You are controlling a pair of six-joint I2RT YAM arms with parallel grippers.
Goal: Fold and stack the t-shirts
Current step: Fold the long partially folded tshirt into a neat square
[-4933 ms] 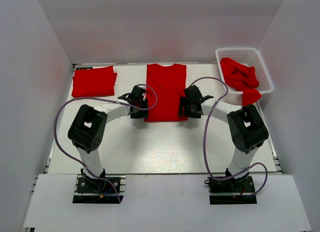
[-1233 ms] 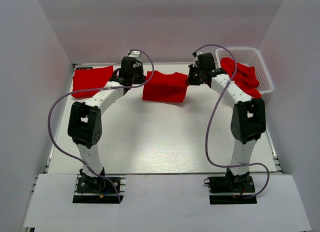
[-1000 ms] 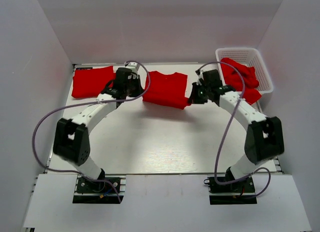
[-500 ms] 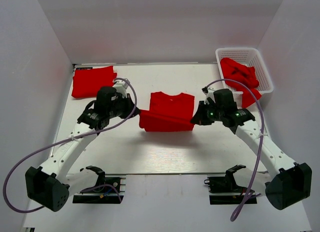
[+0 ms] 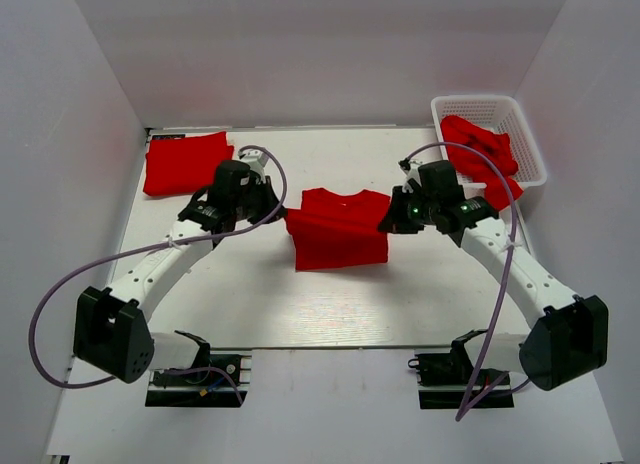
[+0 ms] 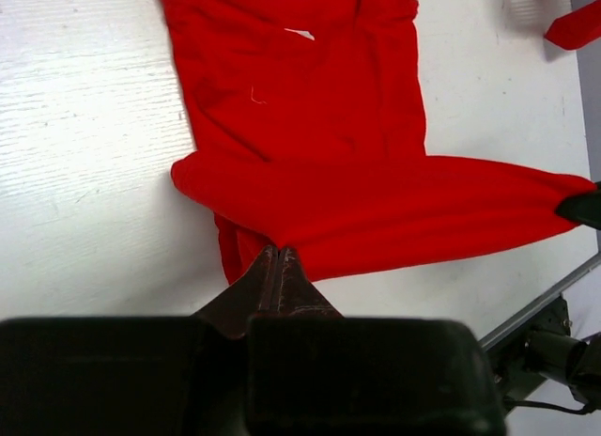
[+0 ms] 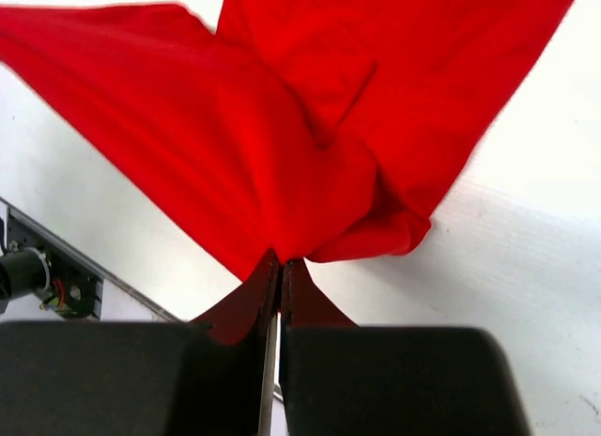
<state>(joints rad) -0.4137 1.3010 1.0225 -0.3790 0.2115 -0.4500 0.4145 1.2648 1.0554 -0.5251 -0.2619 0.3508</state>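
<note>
A red t-shirt lies in the middle of the table, collar toward the far side. My left gripper is shut on its left edge and my right gripper is shut on its right edge. In the left wrist view the shut gripper pinches a taut band of the t-shirt, which runs across to the right gripper's tip. The right wrist view shows that gripper clamped on bunched cloth of the t-shirt. A folded t-shirt rests at the back left.
A white lattice basket stands at the back right with more red t-shirts in it, one hanging over its front edge. White walls enclose the table on three sides.
Both grippers carried the t-shirt from the far side toward the near side, then drew back a little. The t-shirt now lies lower on the table, and both grips have closed.
</note>
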